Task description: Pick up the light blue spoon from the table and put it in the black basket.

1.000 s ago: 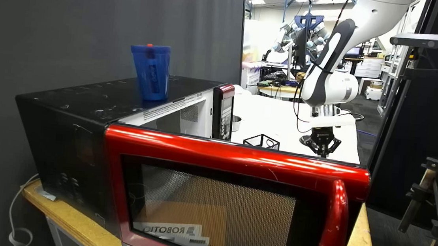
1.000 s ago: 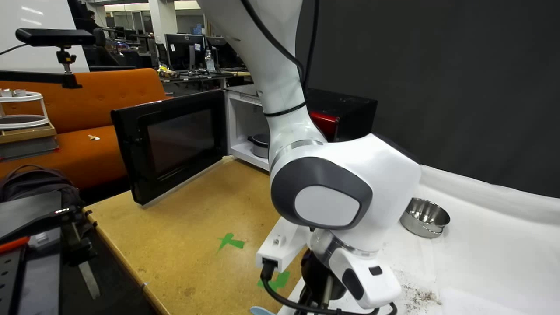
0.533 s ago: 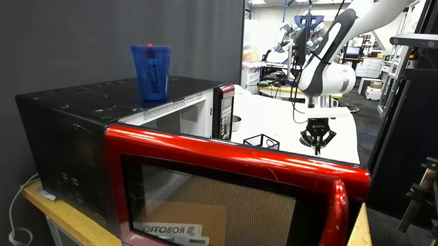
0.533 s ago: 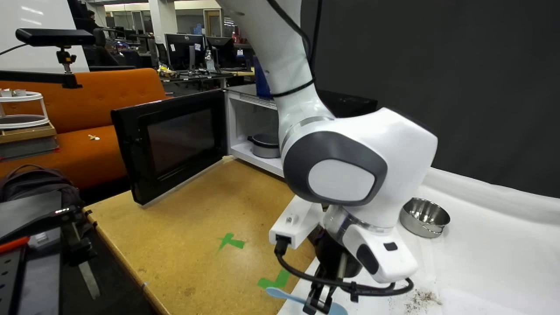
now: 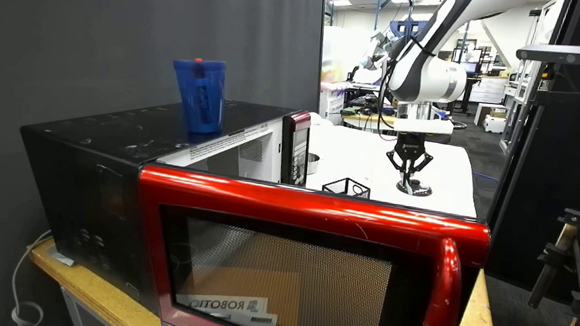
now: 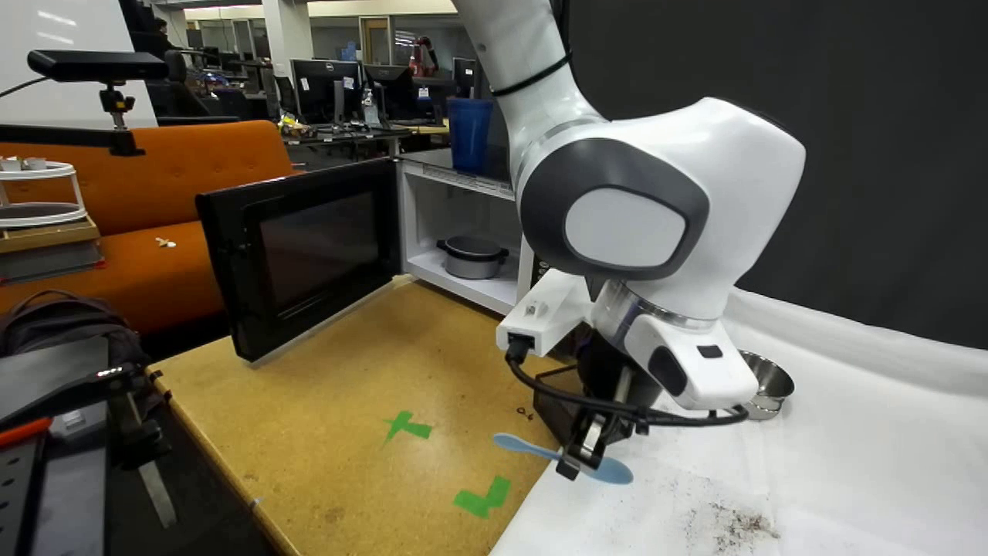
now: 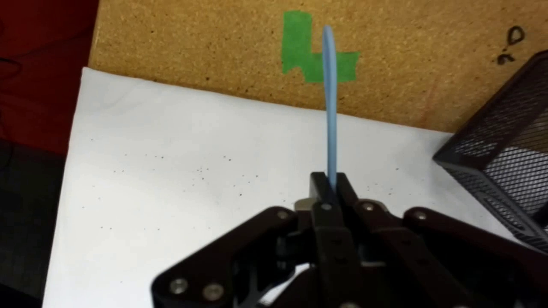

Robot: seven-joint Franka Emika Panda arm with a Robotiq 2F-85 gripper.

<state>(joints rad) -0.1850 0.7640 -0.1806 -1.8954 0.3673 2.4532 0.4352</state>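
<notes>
In an exterior view ceiling lights (image 5: 342, 2) glow at the upper right, the desk (image 5: 351, 150) is nearly washed out, and glare streaks the red microwave door (image 5: 307, 267). The wrist view is dimmer, the claw (image 7: 329, 184) dark and soft-edged.

In an exterior view, the camera faces the robot arm (image 5: 436, 81) over the close microwave door (image 5: 322, 276); in an exterior view, it looks past the nearby arm into the microwave (image 6: 463, 208). The wrist view (near, steeply downward) shares the tabletop (image 7: 145, 188) and black basket (image 7: 492, 128) with both.

Spoon (image 7: 329, 85) light blue; basket (image 7: 492, 128) black mesh; hand (image 7: 331, 182) black; tape (image 7: 297, 38) green.
</notes>
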